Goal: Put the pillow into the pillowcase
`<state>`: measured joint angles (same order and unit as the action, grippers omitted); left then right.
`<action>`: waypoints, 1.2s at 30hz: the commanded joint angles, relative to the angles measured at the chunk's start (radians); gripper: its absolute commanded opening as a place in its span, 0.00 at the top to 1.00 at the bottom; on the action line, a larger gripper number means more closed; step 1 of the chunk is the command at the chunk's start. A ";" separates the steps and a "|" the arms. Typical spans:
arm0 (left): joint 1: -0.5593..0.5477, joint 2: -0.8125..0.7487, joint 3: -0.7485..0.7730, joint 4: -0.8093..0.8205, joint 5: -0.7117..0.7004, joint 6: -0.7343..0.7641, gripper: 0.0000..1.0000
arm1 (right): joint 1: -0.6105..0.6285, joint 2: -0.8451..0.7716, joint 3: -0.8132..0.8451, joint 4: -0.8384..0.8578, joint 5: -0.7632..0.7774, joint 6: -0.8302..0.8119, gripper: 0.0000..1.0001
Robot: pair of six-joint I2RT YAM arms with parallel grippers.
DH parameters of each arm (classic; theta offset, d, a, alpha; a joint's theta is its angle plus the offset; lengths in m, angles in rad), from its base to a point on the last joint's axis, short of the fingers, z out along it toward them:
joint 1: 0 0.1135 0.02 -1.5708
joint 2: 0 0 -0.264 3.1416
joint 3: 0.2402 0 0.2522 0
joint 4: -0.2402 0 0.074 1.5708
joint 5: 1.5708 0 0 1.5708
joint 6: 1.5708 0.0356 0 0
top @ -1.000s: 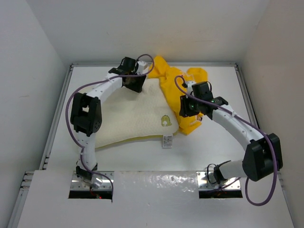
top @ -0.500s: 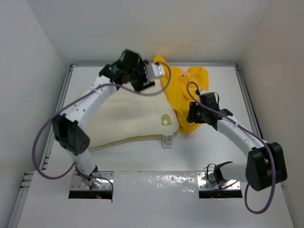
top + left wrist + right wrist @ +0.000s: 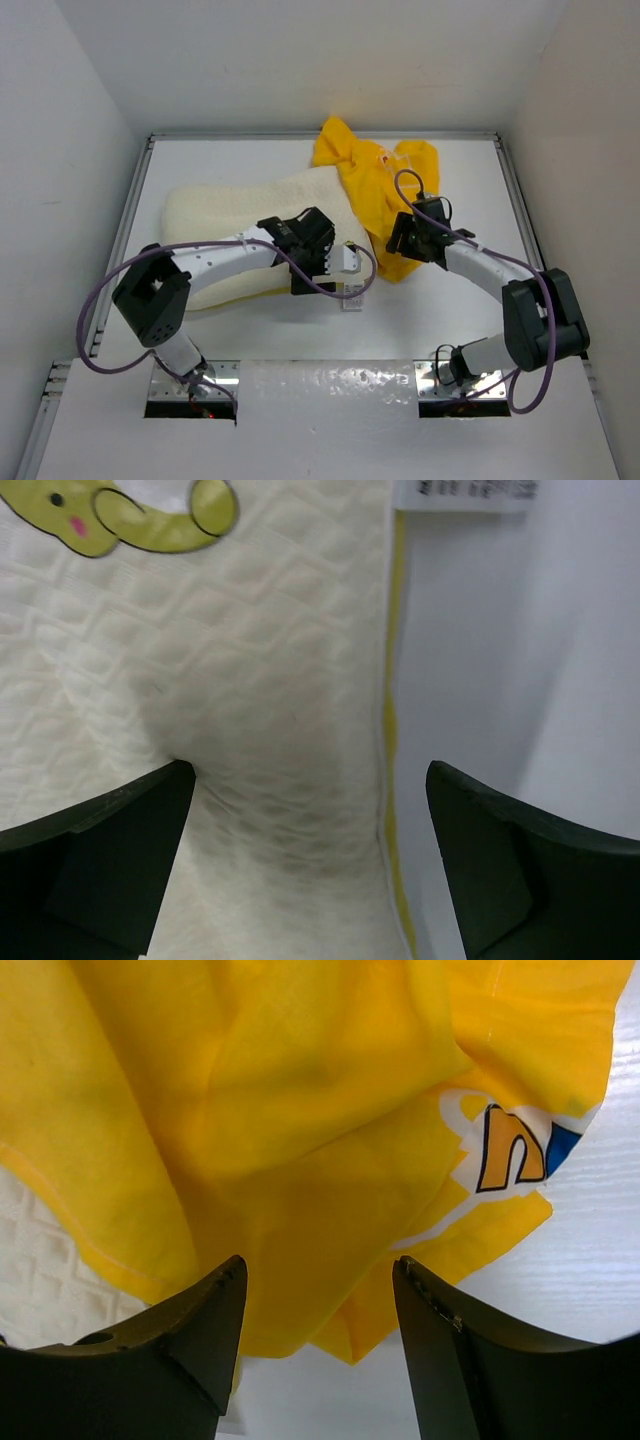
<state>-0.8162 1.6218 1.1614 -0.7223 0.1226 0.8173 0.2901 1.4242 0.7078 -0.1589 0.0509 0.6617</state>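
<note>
From above, the pillow (image 3: 230,225) is seen lying almost wholly uncovered on the bench (image 3: 450,320), with the pillowcase (image 3: 385,175) bunched at its far right end; insertion is judged barely begun. In the left wrist view, the left hand (image 3: 308,780) is held spread and empty over the pillow's edge band (image 3: 390,700). In the right wrist view, the right hand (image 3: 320,1265) is likewise spread, with nothing gripped, above the yellow fabric.

A white tabletop (image 3: 450,320), flanked left and right by metal rails (image 3: 112,262), sits inside a plain white-walled enclosure (image 3: 320,70), with a pale board (image 3: 325,420) laid across its near edge and shiny metal plates (image 3: 225,378) showing in two notches cut into that board.
</note>
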 commanded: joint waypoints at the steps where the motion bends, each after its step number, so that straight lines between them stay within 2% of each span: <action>1: 0.006 0.024 -0.044 0.185 -0.069 -0.067 0.00 | -0.003 0.013 -0.008 0.062 0.020 0.064 0.40; 2: 0.006 0.029 -0.080 0.236 -0.081 -0.072 0.01 | -0.003 0.022 -0.010 0.064 0.015 0.067 0.40; 4: 0.006 0.055 -0.101 0.260 -0.095 -0.076 0.08 | -0.005 0.053 -0.013 0.058 0.007 0.076 0.40; 5: 0.006 0.062 -0.114 0.267 -0.095 -0.078 0.13 | -0.003 0.059 -0.017 0.061 0.009 0.081 0.40; 6: 0.006 0.067 -0.121 0.285 -0.098 -0.082 0.22 | -0.005 0.064 -0.031 0.065 0.007 0.085 0.40; 8: 0.006 0.076 -0.149 0.305 -0.089 -0.096 0.29 | -0.003 0.074 -0.047 0.107 -0.022 0.082 0.43; 11: 0.006 0.096 -0.172 0.340 -0.066 -0.147 0.56 | -0.005 0.094 -0.070 0.192 -0.092 0.079 0.62; 12: 0.006 0.102 -0.174 0.345 -0.072 -0.162 0.78 | -0.003 0.104 -0.068 0.205 -0.108 0.084 0.80; 13: 0.008 0.107 -0.175 0.345 -0.080 -0.184 0.92 | -0.009 0.114 -0.059 0.199 -0.123 0.085 0.91; 14: 0.008 0.104 -0.172 0.345 -0.083 -0.191 1.00 | -0.011 0.125 -0.051 0.188 -0.158 0.088 0.99; 17: 0.008 0.090 -0.123 0.305 -0.086 -0.211 1.00 | -0.011 0.066 -0.042 0.165 -0.204 0.073 1.00; 20: 0.011 0.081 -0.056 0.299 -0.113 -0.260 1.00 | -0.009 -0.049 -0.016 0.069 -0.197 0.018 1.00; 23: 0.014 0.098 0.026 0.305 -0.120 -0.320 1.00 | 0.001 -0.137 0.044 -0.097 -0.197 -0.039 1.00; 28: 0.017 0.127 0.128 0.310 -0.167 -0.342 1.00 | 0.006 -0.206 0.087 -0.234 -0.220 -0.097 1.00; 34: 0.029 0.130 0.132 0.334 -0.225 -0.340 1.00 | 0.004 -0.242 0.146 -0.320 -0.306 -0.109 1.00; 36: 0.067 0.131 0.138 0.351 -0.239 -0.381 1.00 | 0.004 -0.252 0.189 -0.392 -0.322 -0.120 1.00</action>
<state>-0.8009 1.7592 1.2572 -0.4637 -0.0536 0.4820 0.2897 1.2064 0.8173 -0.4393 -0.2008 0.5686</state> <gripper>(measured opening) 0.077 0.002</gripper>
